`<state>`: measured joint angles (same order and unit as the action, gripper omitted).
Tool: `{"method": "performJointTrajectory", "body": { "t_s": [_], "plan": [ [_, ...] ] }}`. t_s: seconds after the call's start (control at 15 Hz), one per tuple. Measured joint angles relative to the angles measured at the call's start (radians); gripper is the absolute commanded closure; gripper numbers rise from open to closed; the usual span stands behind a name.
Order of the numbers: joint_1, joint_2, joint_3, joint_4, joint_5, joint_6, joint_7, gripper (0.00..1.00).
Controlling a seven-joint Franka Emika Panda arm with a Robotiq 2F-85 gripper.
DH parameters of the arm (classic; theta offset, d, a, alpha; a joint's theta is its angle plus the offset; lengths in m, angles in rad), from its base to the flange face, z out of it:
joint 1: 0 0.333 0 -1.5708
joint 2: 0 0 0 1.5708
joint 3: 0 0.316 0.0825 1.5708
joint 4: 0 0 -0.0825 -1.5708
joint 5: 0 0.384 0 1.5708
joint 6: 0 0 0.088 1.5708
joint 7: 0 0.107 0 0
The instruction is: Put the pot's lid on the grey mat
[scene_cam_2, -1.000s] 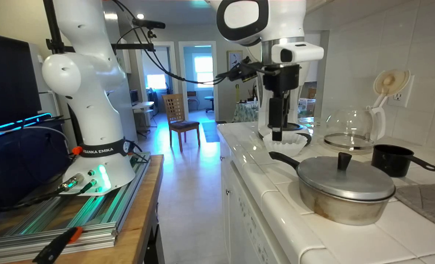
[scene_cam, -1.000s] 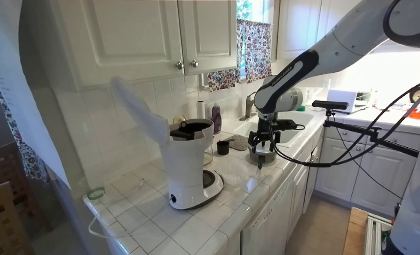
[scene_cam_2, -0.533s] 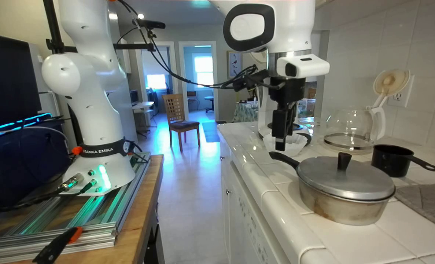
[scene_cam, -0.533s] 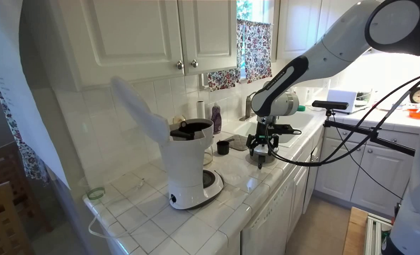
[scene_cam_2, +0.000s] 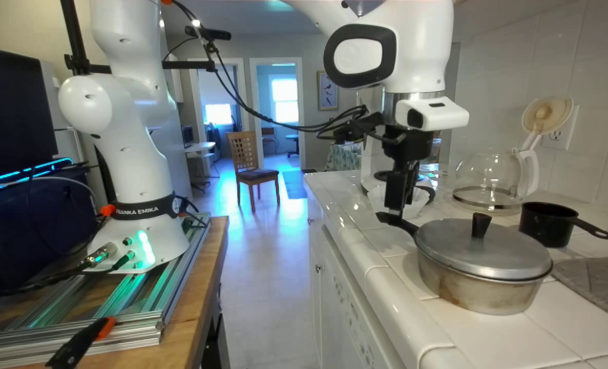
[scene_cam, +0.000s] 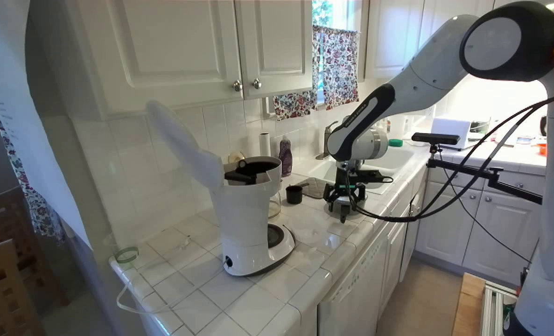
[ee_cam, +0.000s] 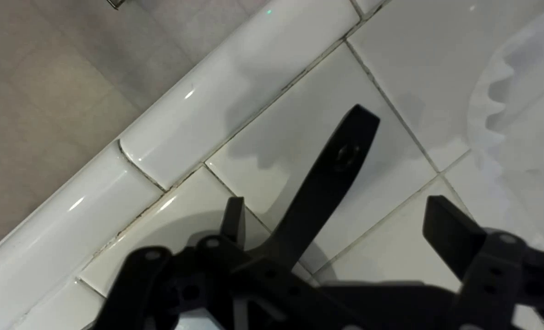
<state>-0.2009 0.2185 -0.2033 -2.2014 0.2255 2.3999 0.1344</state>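
The pot (scene_cam_2: 475,294) stands on the tiled counter with its black handle (scene_cam_2: 407,226) pointing away from the camera. The round silvery lid (scene_cam_2: 444,246), with a black knob (scene_cam_2: 480,225), sits on the pot. The grey mat (scene_cam_2: 603,282) lies beside the pot; it also shows in an exterior view (scene_cam: 314,187). My gripper (scene_cam_2: 400,207) points down over the handle end, away from the knob. In the wrist view the gripper (ee_cam: 338,206) is open and empty, with the handle (ee_cam: 317,197) showing between its fingers. The pot body is mostly hidden behind the gripper there.
A small black cup (scene_cam_2: 544,228) and a glass carafe (scene_cam_2: 488,179) stand near the wall. A white paper filter (ee_cam: 524,160) lies close to the gripper. The white coffee maker (scene_cam: 244,224) stands further along the counter. The counter edge (ee_cam: 217,110) and sink (scene_cam: 398,156) are near.
My gripper has come down and moved slightly toward the pot, now at the level of the handle's end in an exterior view. It stays open. The pot, lid and mat have not moved.
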Motion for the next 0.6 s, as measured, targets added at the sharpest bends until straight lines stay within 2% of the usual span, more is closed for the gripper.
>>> {"method": "performJointTrajectory", "body": {
  "t_s": [0.07, 0.6],
  "plan": [
    [0.0, 0.01, 0.001, 0.006, 0.0, 0.0, 0.0, 0.28],
    [0.0, 0.044, 0.005, 0.031, 0.0, 0.0, 0.002, 0.83]
  ]
}}
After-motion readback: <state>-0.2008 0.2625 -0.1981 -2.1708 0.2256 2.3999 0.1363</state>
